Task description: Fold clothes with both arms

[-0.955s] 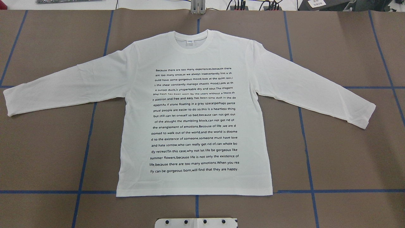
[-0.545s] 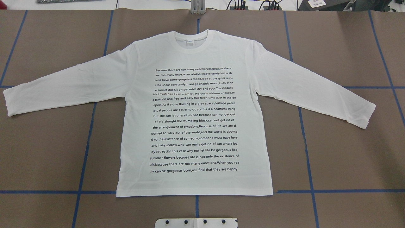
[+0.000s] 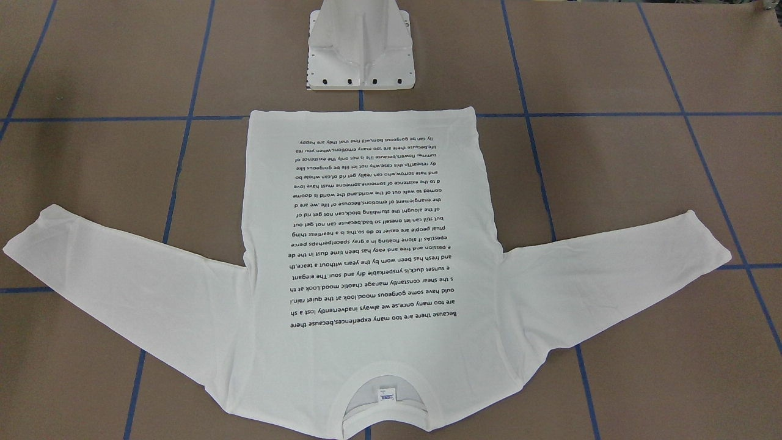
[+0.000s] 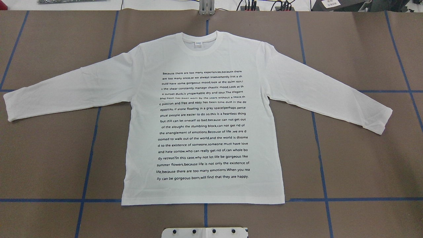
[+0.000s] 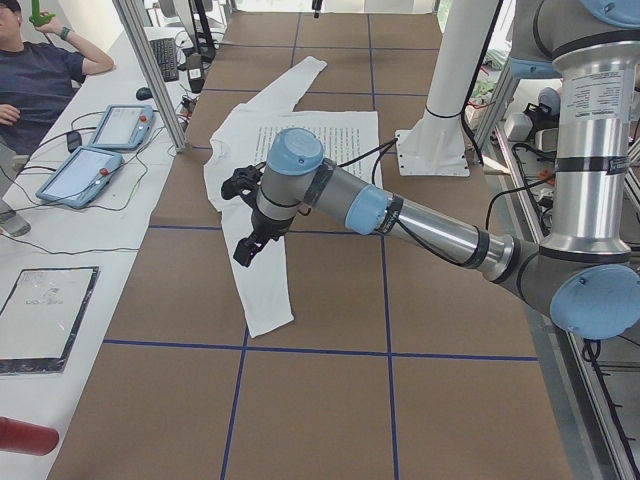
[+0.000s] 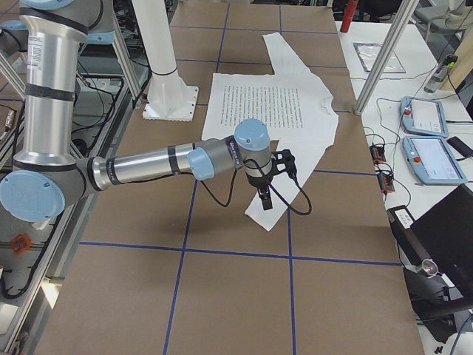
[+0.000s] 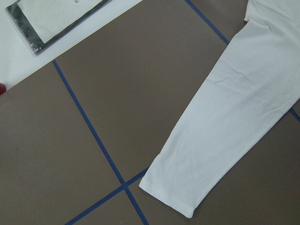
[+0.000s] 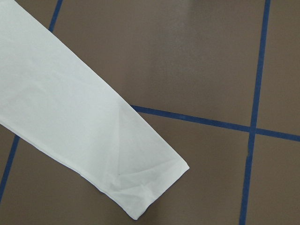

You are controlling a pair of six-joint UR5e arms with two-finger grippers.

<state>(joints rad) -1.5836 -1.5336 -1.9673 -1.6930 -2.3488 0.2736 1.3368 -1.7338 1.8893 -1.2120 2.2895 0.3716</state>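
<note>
Left gripper (image 5: pixel 243 252) and right gripper (image 6: pixel 265 201) hang over the sleeves (image 4: pixel 66 89), nothing grabbed, both wide open. T-shirt (image 4: pixel 201 125) lies flat on the table (image 4: pixel 363 165), collar (image 4: pixel 200 41) at 12 o'clock, cuffs (image 4: pixel 10 105) at 9 and 3. Folding hasn't started imo; next, 2 clean cuff pinches.

Round my bench: brown paper, blue tape, the operators' gear.
My bench (image 4: pixel 363 158) is covered in brown paper crossed by blue tape lines (image 4: pixel 322 172), and the white pedestal base (image 3: pixel 360 49) stands on it. On the white side table (image 5: pixel 100 230) lie a tablet pendant (image 5: pixel 122 127), a second pendant (image 5: pixel 78 175), a keyboard (image 5: pixel 163 58), a bagged flat sheet (image 5: pixel 45 318) and a red cylinder (image 5: pixel 25 437); a person in a dark shirt (image 5: pixel 35 85) sits there.
</note>
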